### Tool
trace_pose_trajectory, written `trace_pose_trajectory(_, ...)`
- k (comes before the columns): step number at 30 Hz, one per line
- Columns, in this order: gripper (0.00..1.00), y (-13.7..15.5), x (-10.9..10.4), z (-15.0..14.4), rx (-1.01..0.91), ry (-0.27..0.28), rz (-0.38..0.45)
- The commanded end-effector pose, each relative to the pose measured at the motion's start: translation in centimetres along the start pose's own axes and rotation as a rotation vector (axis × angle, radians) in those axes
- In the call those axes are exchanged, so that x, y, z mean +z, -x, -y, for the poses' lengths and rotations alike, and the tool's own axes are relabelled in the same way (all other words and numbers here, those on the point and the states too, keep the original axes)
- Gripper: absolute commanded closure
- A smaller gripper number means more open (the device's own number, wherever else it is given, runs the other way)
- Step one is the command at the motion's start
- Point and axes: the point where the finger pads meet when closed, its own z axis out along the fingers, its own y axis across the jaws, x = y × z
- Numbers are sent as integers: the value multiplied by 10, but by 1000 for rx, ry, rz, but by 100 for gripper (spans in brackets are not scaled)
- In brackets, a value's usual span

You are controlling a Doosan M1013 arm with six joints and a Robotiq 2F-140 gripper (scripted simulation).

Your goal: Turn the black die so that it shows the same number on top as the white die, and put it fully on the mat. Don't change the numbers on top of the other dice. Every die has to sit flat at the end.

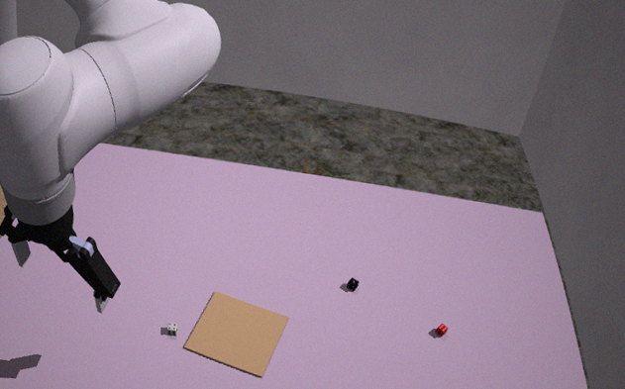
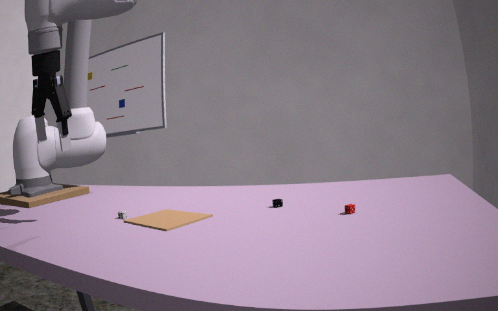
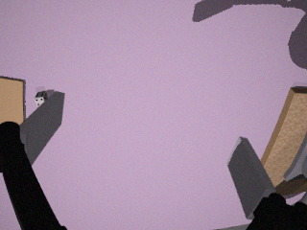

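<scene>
Spread wide and holding nothing, the gripper (image 1: 62,276) hangs at the left of the top view, its black fingers pointing down over the pink table (image 1: 376,234) without touching it. In the exterior view the gripper (image 2: 51,133) sits in the upper left of the frame, high above the table surface, in front of the white arm base, which stands on a wooden base plate (image 2: 78,190).

From the top view, the black die (image 1: 352,284) rests on the table right of centre, well apart from the gripper and off the mat. A tan square mat (image 1: 237,333) lies low in the middle of the frame. Just beside the mat's left edge sits the white die (image 1: 172,328), apart from the mat by a narrow gap. Farther right, the red die (image 1: 440,329) stands alone on the table.

In the wrist view one grey finger pad (image 3: 251,178) shows at lower right, and the white die (image 3: 41,98) appears small at the left edge, next to a sliver of the mat (image 3: 11,100). Its pips are too small to count; the top face is perhaps a low number.

A whiteboard (image 2: 126,86) hangs on the wall behind the arm.
</scene>
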Motion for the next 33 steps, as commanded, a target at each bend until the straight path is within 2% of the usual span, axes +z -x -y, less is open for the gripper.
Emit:
trace_pose_trajectory(1,0,12,7,30,-33,-19,-59)
trace_pose_trajectory(2,0,12,7,30,-33,-19,-59)
trace_pose_trajectory(5,0,45,16,76,-104,-75,-131)
trace_pose_trajectory(6,0,45,16,76,-104,-75,-131)
trace_pose_trajectory(8,0,66,20,100,-143,-107,-162)
trace_pose_trajectory(14,0,100,26,131,-200,-157,-201)
trace_pose_trajectory(33,0,107,27,137,-210,-164,-206)
